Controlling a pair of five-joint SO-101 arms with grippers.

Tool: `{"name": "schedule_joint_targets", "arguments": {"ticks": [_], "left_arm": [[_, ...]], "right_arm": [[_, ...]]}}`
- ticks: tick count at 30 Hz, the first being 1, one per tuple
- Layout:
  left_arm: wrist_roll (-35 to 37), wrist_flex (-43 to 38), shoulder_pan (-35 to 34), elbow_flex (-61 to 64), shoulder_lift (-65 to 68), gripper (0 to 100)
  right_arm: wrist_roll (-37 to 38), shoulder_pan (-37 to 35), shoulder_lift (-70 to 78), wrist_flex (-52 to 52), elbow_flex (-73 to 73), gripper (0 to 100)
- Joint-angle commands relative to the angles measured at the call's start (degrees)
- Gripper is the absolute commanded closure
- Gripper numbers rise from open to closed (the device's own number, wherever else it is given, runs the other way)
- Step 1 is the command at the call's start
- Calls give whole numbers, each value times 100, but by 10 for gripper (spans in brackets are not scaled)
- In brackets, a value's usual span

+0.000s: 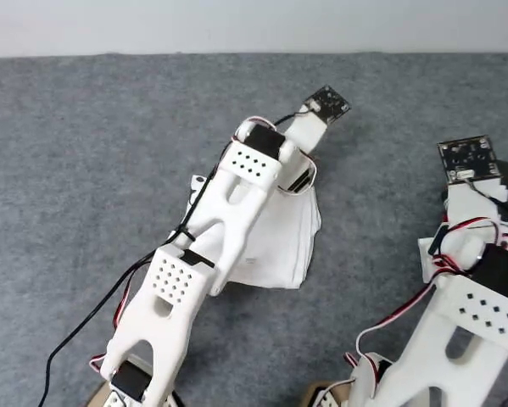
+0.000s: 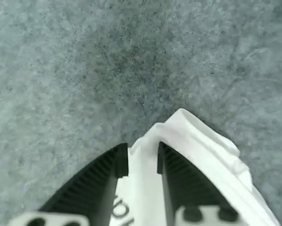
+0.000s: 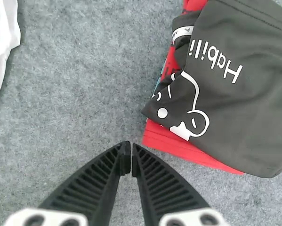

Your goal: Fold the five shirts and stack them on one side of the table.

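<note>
White perforated arms (image 1: 228, 212), black ribbed claw fingers (image 3: 98, 179), red-white-black cables (image 1: 433, 246), bare circuit boards (image 1: 467, 158)

Robotics laboratory bench. A table covered in grey felt (image 1: 84, 170) meets a plain pale wall (image 1: 237, 25) at 12 o'clock. The white printed left arm (image 1: 203, 246) and right arm (image 1: 470, 326) enter from 6 o'clock, with exposed wiring (image 1: 451, 233) and a bare circuit board (image 1: 468, 158).

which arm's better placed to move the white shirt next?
Left. The left gripper is closing on a fold of the white shirt. The right gripper is shut on nothing, above the gray table beside the black shirt.
</note>
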Motion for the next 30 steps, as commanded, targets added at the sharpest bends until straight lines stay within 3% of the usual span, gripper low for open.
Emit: {"name": "schedule_joint_targets", "arguments": {"ticks": [1,4,7,11,17,22,26,30], "left_arm": [[-9,826,114,-1024,-123,885],[-9,1407,132,-1745,-123,885],[0,1424,-88,-1991,-264,885],[0,1415,-545,-1771,-774,885],[9,1415,-1451,-110,-2136,891],[-18,1415,-2303,1613,-3516,975],[-35,1398,-2971,2897,-4580,983],[-44,1389,-3587,3697,-5310,983]], "right_arm": [[9,-66,-154,-48,-35,984],[0,-75,-154,-48,-35,984],[0,-171,-119,-48,-35,985],[-26,-927,-92,110,-44,987],[-967,-2607,462,13,-62,988],[-1424,-3925,1402,-57,-79,988],[-2031,-4664,2193,-646,-53,988],[-2092,-5279,2870,-1244,-70,988]]}}
